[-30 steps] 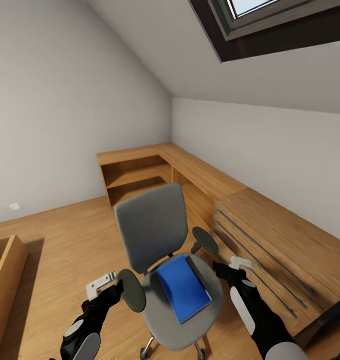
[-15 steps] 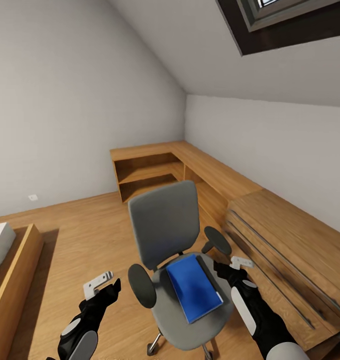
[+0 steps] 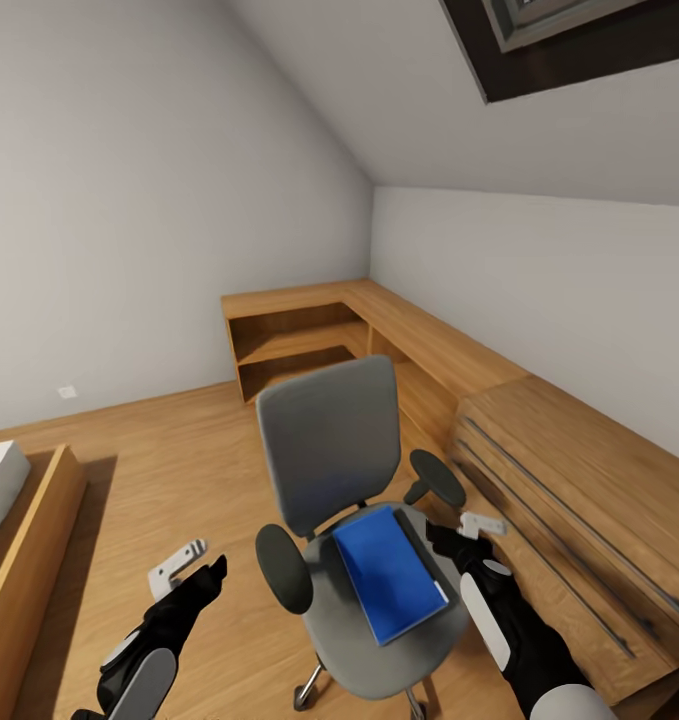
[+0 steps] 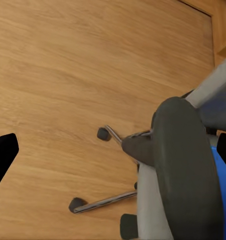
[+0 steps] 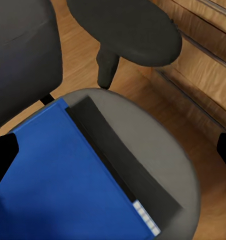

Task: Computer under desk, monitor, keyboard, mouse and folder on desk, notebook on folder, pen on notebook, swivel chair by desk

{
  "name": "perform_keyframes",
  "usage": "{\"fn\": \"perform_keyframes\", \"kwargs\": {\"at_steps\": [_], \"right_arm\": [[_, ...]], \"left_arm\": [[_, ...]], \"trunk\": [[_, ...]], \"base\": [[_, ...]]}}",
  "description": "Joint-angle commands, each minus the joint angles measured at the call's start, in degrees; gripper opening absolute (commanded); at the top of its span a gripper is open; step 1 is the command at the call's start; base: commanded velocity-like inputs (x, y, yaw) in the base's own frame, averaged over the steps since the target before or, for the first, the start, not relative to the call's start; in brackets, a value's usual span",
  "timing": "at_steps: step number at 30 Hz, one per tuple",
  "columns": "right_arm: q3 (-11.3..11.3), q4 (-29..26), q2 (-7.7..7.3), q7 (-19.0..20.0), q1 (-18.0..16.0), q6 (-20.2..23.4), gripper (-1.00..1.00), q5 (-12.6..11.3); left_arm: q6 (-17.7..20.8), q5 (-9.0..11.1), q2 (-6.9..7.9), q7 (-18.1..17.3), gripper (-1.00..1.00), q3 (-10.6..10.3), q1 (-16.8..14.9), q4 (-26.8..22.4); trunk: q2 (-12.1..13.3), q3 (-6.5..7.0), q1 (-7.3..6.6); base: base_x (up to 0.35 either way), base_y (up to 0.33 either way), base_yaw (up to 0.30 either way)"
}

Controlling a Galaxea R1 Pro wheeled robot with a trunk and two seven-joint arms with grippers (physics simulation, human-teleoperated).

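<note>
I am at the folder-retrieval step. The folder [image 3: 390,573] lies flat on the swivel chair [image 3: 351,500] seat. Right gripper [image 3: 466,530] hovers at the seat's edge, jaws apparently spread, empty; left gripper [image 3: 184,568] likewise. Next: lower right onto the folder's edge.

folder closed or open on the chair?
Closed. The folder lies flat on the swivel chair seat, blue cover up, with a dark strip along one long edge; no inside pages spread.

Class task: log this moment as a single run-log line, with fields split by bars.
phase: at swivel chair | folder: on seat | left pincer: open, empty | right pincer: open, beside folder | grasp: not yet
</note>
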Motion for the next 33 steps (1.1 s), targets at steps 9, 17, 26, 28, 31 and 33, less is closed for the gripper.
{"fn": "perform_keyframes", "kwargs": {"at_steps": [9, 17, 26, 28, 31, 33], "right_arm": [[0.17, -0.04, 0.01, -0.31, -0.02, 0.13, 1.00, -0.42], [0.12, 0.32, -0.35, 1.74, -0.02, -0.10, 1.00, -0.26], [0.70, 7.99, -0.26, 5.72, -0.85, -1.90, 1.00, 0.64], [0.75, 12.45, -0.22, 6.00, -3.69, -3.42, 1.00, 0.83], [0.77, 17.81, -0.16, 6.24, -7.69, -5.41, 1.00, 0.91], [0.72, 24.33, -0.26, 6.76, -11.73, -8.39, 1.00, 0.89]], "left_arm": [[0.24, 0.55, 0.06, 0.42, 1.00, 0.04, -0.05, 0.02], [0.24, 0.48, 0.06, 0.41, 1.00, 0.24, -0.04, 0.09], [0.24, 0.47, 0.06, 0.41, 1.00, 0.39, -0.09, 0.01], [0.24, 0.47, 0.06, 0.39, 1.00, 0.39, -0.07, 0.01], [0.24, 0.47, 0.06, 0.39, 1.00, 0.40, -0.05, 0.01], [0.24, 0.47, 0.06, 0.39, 1.00, 0.40, -0.05, 0.00]], "trunk": [[-3.67, -1.70, 1.99], [-6.88, -3.13, 3.74], [-10.49, -4.75, 5.72], [-11.29, -5.11, 6.16], [-12.49, -5.65, 6.82], [-13.30, -6.01, 7.26]], "base": [[0.000, 0.000, 0.248], [0.000, 0.000, 0.083], [0.000, 0.000, 0.005], [0.000, 0.000, 0.000], [0.000, 0.000, 0.000], [0.000, 0.000, 0.000]]}}
